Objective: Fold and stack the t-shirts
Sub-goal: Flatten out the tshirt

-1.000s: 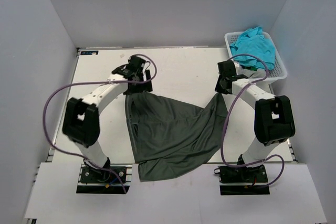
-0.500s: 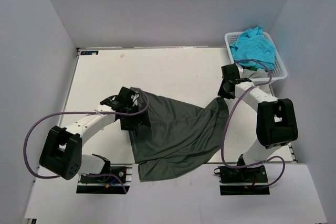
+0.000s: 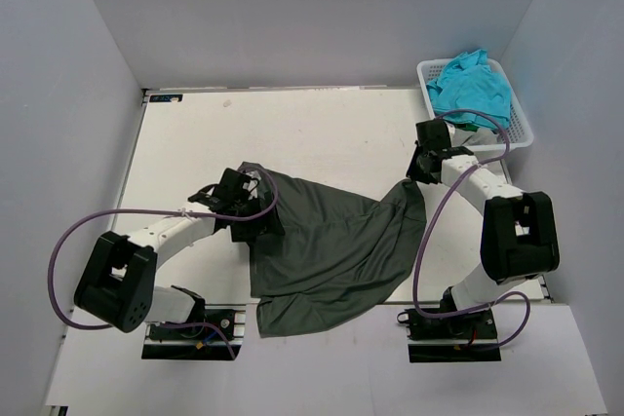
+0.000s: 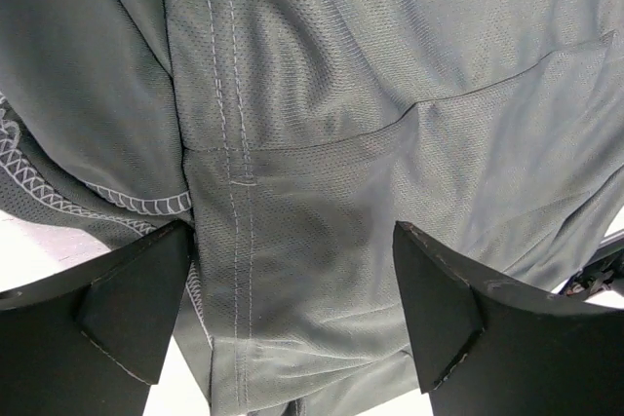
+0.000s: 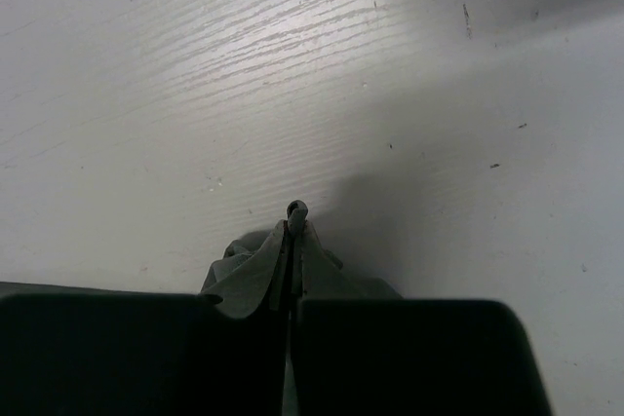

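Note:
The dark charcoal-grey t-shirt (image 3: pixel 327 245) lies spread and rumpled across the middle of the table. My left gripper (image 3: pixel 257 223) hovers over its left edge with the jaws wide apart. In the left wrist view the gripper (image 4: pixel 292 241) has mesh fabric and a stitched seam (image 4: pixel 322 124) below it, with nothing gripped. My right gripper (image 3: pixel 419 169) is shut on the shirt's upper right corner. In the right wrist view the gripper (image 5: pixel 292 233) pinches a fold of grey cloth (image 5: pixel 252 278). Turquoise-blue t-shirts (image 3: pixel 474 85) lie heaped in the basket.
The white lattice basket (image 3: pixel 524 130) stands at the back right corner, close behind my right arm. Grey walls enclose the white table (image 3: pixel 322 129) on three sides. The shirt's lower hem hangs near the table's front edge, between the arm bases.
My left gripper has moved from the shirt's far left corner back toward the near side, over the shirt's left edge. That corner now lies on the table. My right gripper has barely moved.

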Available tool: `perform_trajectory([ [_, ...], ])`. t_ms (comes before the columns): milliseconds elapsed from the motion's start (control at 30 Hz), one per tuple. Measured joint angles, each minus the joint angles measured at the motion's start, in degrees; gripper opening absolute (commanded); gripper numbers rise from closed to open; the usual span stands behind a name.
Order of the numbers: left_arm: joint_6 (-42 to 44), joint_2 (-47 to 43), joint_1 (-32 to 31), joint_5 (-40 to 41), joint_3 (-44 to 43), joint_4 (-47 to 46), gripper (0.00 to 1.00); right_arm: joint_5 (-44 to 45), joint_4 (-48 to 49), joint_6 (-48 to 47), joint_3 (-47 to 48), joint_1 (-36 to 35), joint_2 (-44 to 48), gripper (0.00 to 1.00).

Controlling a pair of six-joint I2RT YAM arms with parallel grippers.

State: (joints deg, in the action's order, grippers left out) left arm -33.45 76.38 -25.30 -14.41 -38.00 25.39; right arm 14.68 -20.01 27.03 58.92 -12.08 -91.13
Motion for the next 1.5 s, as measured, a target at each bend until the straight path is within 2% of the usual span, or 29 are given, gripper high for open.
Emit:
perform_trajectory([
  [200, 0.44, 0.39, 0.00, -0.83, -0.90, 0.13, 0.91, -0.31, 0.00, -0.04, -0.72, 0.07, 0.55, 0.00],
  [567, 2.56, 0.39, 0.00, -1.66, -3.28, 6.84, 0.91, -0.55, -0.04, -0.20, -0.72, 0.13, 0.57, 0.00],
  [900, 2.58, 1.31, -0.35, -5.25, -3.21, 5.38, 0.90, -1.64, -0.02, -0.22, -0.72, 0.13, 0.55, 0.00],
  [1033, 2.67, 1.36, -0.37, -5.11, -3.21, 4.35, 0.79, -1.77, -0.02, -0.22, -0.72, 0.13, 0.55, 0.00],
  [1067, 2.71, 1.53, -0.37, -5.07, -3.21, 3.91, 0.72, -1.75, -0.02, -0.22, -0.72, 0.13, 0.55, 0.00],
  [1167, 2.64, 2.47, -0.37, -4.37, -3.21, 2.80, 0.62, -1.75, -0.02, -0.24, -0.72, 0.13, 0.55, 0.00],
  [1333, 2.27, 2.45, -0.37, -2.29, -2.97, 2.23, 0.55, -1.73, -0.02, -0.28, -0.72, 0.20, 0.55, 0.00],
  [1433, 2.12, 1.64, -0.37, -0.52, -2.97, 2.82, 0.37, -1.75, -0.02, -0.37, -0.72, 0.31, 0.55, 0.00],
  [1467, 2.05, 1.36, -0.37, 0.07, -2.97, 3.10, 0.24, -1.75, -0.02, -0.39, -0.72, 0.35, 0.55, 0.00],
  [1500, 2.08, 1.09, -0.37, 0.46, -2.97, 3.45, 0.16, -1.73, -0.02, -0.42, -0.72, 0.39, 0.55, 0.00],
])
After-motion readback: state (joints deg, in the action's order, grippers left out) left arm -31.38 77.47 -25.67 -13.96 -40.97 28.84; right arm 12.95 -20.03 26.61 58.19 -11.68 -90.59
